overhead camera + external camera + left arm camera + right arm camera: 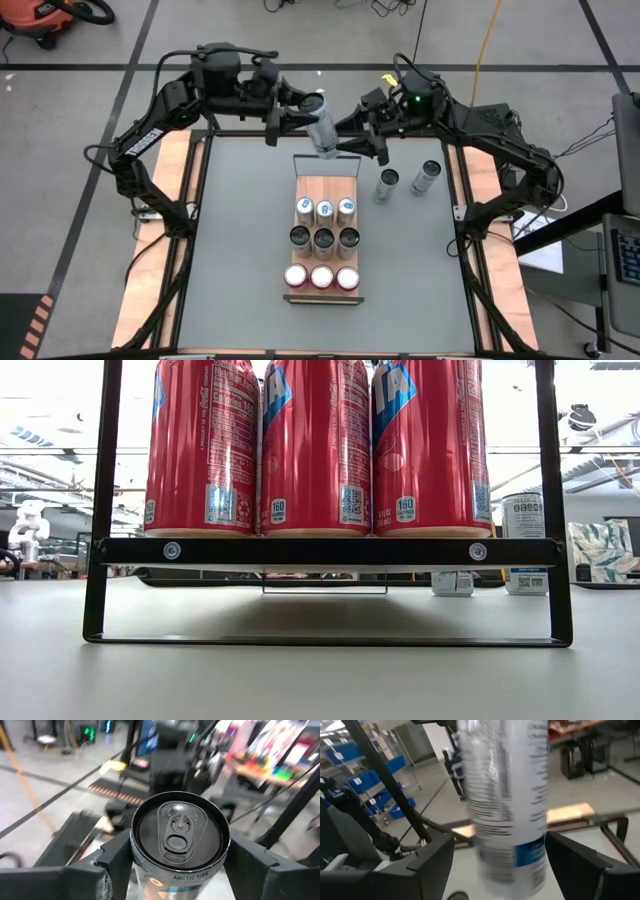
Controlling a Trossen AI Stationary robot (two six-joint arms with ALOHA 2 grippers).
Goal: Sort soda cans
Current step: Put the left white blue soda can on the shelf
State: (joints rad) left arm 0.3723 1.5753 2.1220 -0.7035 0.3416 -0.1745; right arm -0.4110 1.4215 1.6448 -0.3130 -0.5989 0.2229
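The desk (240, 240) carries a wooden tray (322, 185) on a black frame, and most of the sorting looks done. Nine cans stand on the tray in three rows. The three red cans (321, 277) fill the near row, and the low view shows them side by side on the frame's rail. Three dark-topped silver cans (323, 238) make up the middle row, and three blue cans (324, 209) the next. The tray's far strip is bare, so I judge one row of three is left to fill.

Two more silver cans (406, 180) stand on the desk to the right of the tray, well apart from it, not yet sorted.

The twelfth, a silver can (322, 130), is in the air above the tray's far edge, between both arms. The left pincer (175, 865) grips it just below its dark top. The right pincer (502, 855) has its fingers (432, 860) spread on either side of the can body, with gaps showing, so it appears to be open around it rather than clamped.
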